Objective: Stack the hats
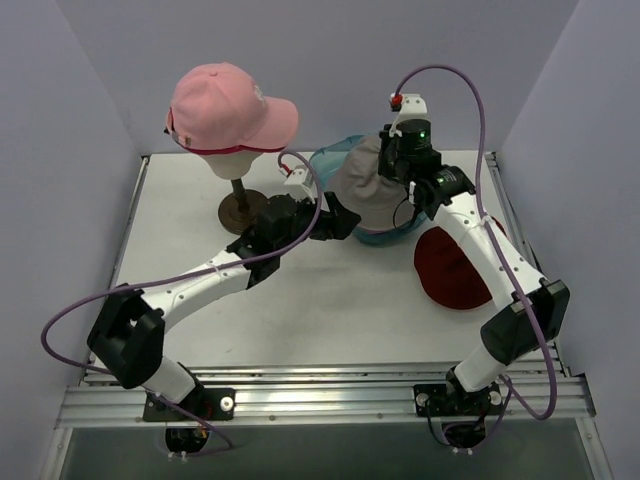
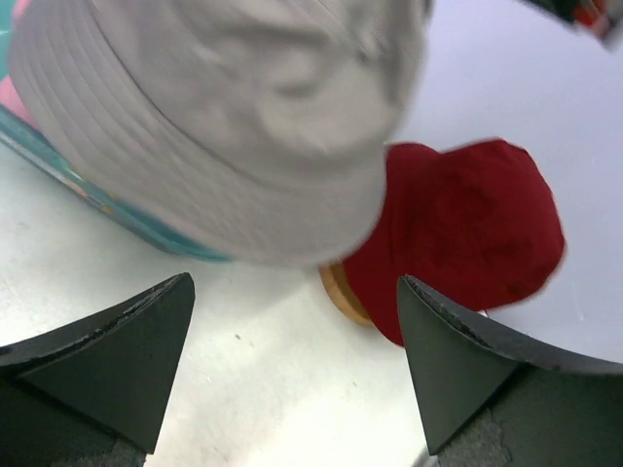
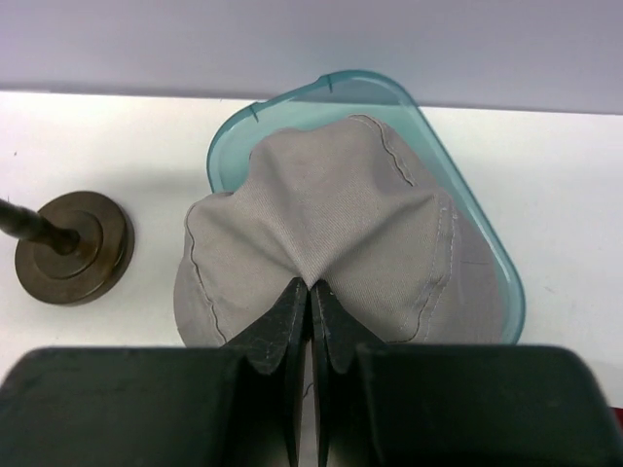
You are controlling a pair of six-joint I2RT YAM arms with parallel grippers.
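Beige twill hat (image 3: 336,209), right pincer (image 3: 311,287) pinching

The left gripper (image 2: 292,280) has its black fingers wide apart, with nothing between them. Beyond them a pale bucket hat (image 2: 224,107) covers part of the teal tray (image 2: 88,190). Beside it a dark red hat (image 2: 458,224) lies on the white bench (image 2: 273,389), partly over a tan disc (image 2: 341,294).

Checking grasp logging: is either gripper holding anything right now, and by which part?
Right gripper is shut on the pale bucket hat, pinching a gathered fold of its fabric. Left gripper is open, holding nothing.
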